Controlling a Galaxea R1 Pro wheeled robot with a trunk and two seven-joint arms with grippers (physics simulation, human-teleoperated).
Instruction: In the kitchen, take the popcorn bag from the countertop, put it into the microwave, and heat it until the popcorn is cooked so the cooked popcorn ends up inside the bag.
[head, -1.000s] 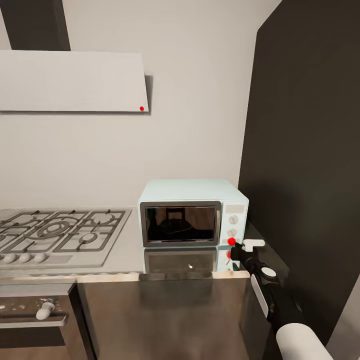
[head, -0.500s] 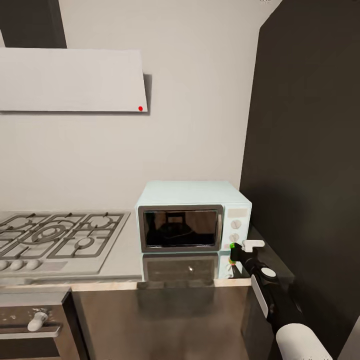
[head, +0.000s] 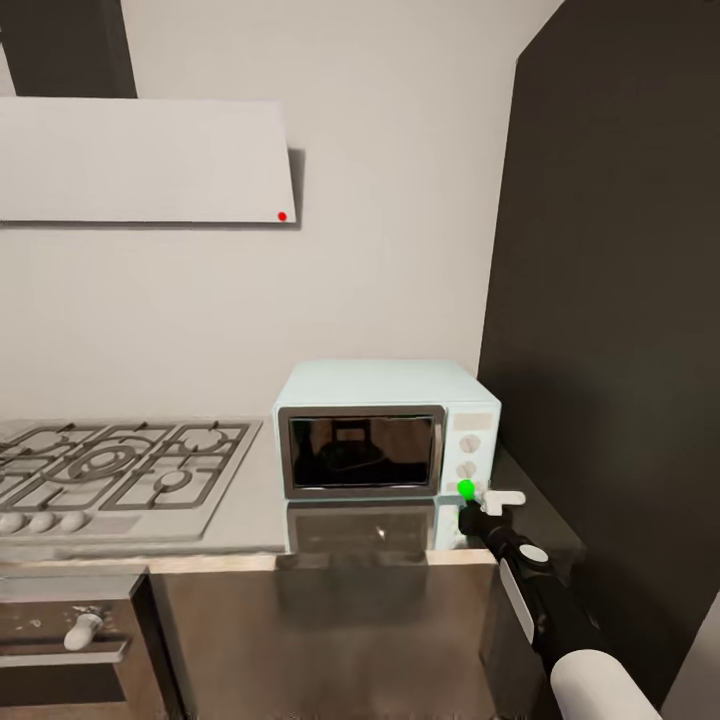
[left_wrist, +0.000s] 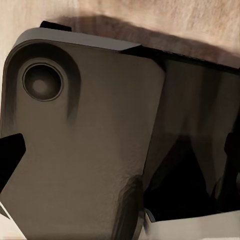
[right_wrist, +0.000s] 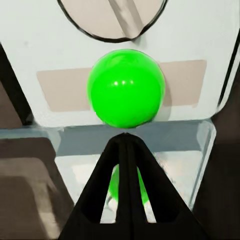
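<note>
Popcorn bag: not made out; something dark is glimpsed behind the microwave's (head: 385, 428) glass door, too dim to identify, so the bag's whereabouts cannot be told. The pale blue, boxy microwave is seated on the glossy grey countertop (head: 250, 510), door closed, its front mirrored in the slab. The round light (head: 465, 489) on the cream panel is lit green, smooth and glossy in the right wrist view (right_wrist: 126, 88), below a knob (head: 467, 468).

The right gripper (head: 472, 505) is held just at that light; in its wrist view the black fingers are seen pressed together to one point. The left gripper's state cannot be told.

Judged step: heating, started at the panel. Next, waiting is called for, then the door is to be opened.

Beside it: steel gas hob (head: 110, 470), matte white hood (head: 145, 160).
</note>
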